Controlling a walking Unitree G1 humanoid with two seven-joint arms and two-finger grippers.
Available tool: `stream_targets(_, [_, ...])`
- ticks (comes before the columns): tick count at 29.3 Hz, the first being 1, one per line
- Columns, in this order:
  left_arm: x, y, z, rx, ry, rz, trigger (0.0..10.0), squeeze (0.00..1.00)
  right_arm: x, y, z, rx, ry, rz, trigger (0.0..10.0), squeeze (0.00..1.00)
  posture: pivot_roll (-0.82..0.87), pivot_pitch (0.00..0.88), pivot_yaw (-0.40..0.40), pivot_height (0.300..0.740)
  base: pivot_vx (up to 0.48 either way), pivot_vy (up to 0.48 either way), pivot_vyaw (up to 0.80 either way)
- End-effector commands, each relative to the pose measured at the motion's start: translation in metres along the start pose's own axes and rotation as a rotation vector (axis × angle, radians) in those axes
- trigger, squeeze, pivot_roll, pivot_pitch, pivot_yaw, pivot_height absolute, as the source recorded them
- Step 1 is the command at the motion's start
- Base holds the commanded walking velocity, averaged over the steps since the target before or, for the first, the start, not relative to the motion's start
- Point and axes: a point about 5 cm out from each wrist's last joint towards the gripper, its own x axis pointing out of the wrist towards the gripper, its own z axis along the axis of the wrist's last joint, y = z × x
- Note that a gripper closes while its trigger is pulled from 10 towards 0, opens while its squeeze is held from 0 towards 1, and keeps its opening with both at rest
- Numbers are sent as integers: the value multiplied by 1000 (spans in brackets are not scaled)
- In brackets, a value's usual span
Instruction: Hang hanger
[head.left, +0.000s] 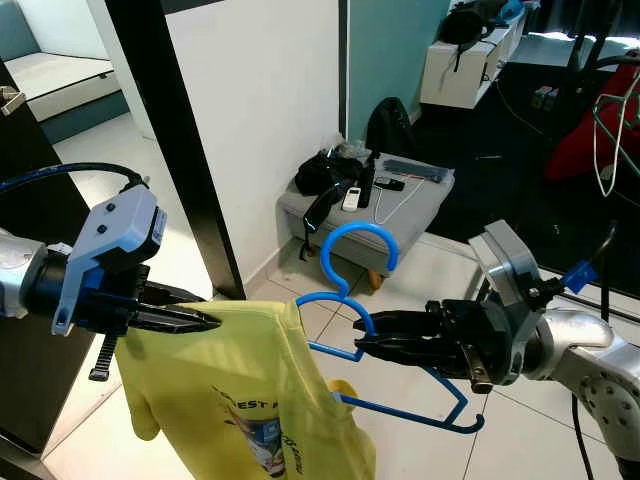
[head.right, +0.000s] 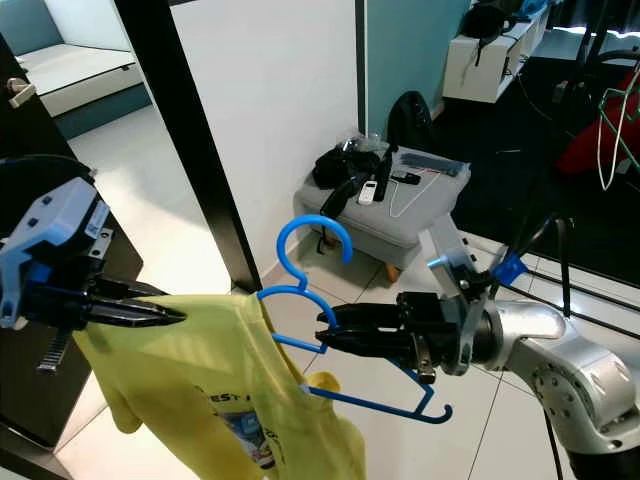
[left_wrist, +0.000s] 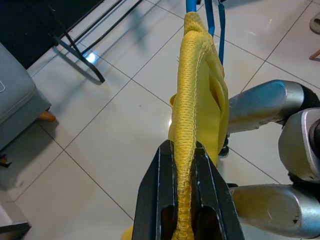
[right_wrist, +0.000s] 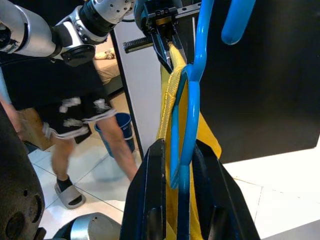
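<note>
While the right gripper (head.left: 362, 338) clamps the blue hanger (head.left: 345, 300) just under its hook, keeping the hook upright and free for a rail, the left gripper (head.left: 205, 320) pinches the yellow shirt (head.left: 245, 400) by its shoulder edge, holding the cloth spread on the hanger, in mid-air over the tiled floor (head.left: 520, 440)

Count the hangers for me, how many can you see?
2. A blue hanger is held in the right gripper, with a yellow shirt on it. A pale wire hanger hangs far right, behind. More may be hidden.
</note>
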Motion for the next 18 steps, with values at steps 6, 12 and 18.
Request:
stream_targets(6, [-15, 23, 6, 78, 1, 208, 0, 0, -46, -20, 11, -30, -77, -275, 10000, 1000, -50, 0, 81, 740, 0, 0, 0])
stream_targets(12, [-23, 36, 9, 123, -2, 305, 0, 0, -101, -19, 21, -36, -160, -501, 10000, 1000, -66, 0, 92, 740, 0, 0, 0])
stream_targets(18, [-24, 40, 6, 135, 0, 337, 0, 0, -105, -15, 13, -10, -166, -536, 10000, 1000, -69, 0, 91, 740, 0, 0, 0])
